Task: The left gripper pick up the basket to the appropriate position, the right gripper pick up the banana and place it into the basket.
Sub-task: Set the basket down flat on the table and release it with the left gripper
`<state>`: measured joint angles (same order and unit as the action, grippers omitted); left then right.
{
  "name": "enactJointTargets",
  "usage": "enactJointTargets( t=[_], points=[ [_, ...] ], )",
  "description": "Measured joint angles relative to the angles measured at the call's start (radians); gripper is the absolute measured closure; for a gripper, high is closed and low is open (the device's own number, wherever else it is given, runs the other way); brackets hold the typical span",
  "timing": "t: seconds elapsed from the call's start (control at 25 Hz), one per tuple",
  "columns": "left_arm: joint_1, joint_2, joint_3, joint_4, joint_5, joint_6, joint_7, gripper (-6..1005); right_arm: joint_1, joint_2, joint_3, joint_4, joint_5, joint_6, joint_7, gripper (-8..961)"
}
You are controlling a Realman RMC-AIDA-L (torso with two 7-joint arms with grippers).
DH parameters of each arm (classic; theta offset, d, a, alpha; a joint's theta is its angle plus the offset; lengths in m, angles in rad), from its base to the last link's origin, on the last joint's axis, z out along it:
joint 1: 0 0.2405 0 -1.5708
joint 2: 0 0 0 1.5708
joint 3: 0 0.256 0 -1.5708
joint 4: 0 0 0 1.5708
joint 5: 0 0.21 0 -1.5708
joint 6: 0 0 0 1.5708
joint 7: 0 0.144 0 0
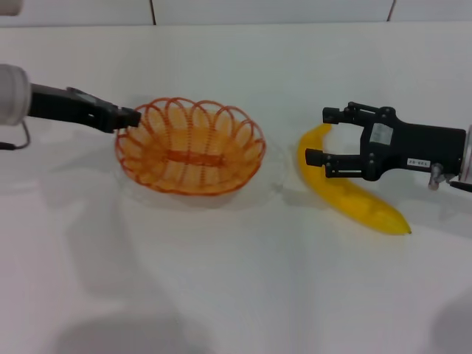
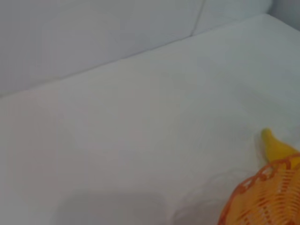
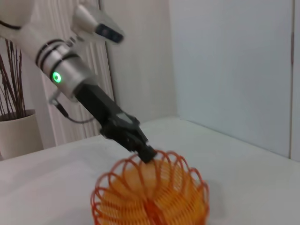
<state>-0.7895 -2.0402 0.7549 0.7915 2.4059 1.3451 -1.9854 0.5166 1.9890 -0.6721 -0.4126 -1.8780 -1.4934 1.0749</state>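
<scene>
Lying on the white table (image 1: 236, 295) to the robot's right of the basket (image 1: 190, 146), the banana (image 1: 346, 188) ran its long axis diagonally, stem end up toward the back and nearer the basket, blunt tip trailing forward and toward the right edge. Right gripper (image 1: 318, 136) reached in from the right, level with the fruit's upper half, fingers spread wide and pointing toward the basket; the lower finger crossed in front of the banana's upper curve, the upper finger stood near the stem end. Jaws spread, nothing clamped between them yet; contact could not be confirmed from the head view. Right arm clearly the nearer one to the fruit. Judged the coming move to be the left gripper shifting the basket right, toward the banana, then a closing pinch across the banana's short axis, then a carry leftward to the basket. Left gripper (image 1: 131, 116) met the basket's scalloped rim on the robot's left side; right wrist view showed its tip at the rim (image 3: 146, 154), seemingly pinched on the wire, but finger gap not readable. Basket sat upright, empty, close beside the banana but apart.
</scene>
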Motion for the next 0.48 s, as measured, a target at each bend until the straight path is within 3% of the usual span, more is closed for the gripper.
enactJointTargets(
  t=[0.48],
  points=[
    [-0.113, 0.005, 0.006, -0.226, 0.023, -0.157, -0.086, 954, 0.018, 0.008, 0.000, 0.003, 0.001, 0.029, -0.003, 66]
  ],
)
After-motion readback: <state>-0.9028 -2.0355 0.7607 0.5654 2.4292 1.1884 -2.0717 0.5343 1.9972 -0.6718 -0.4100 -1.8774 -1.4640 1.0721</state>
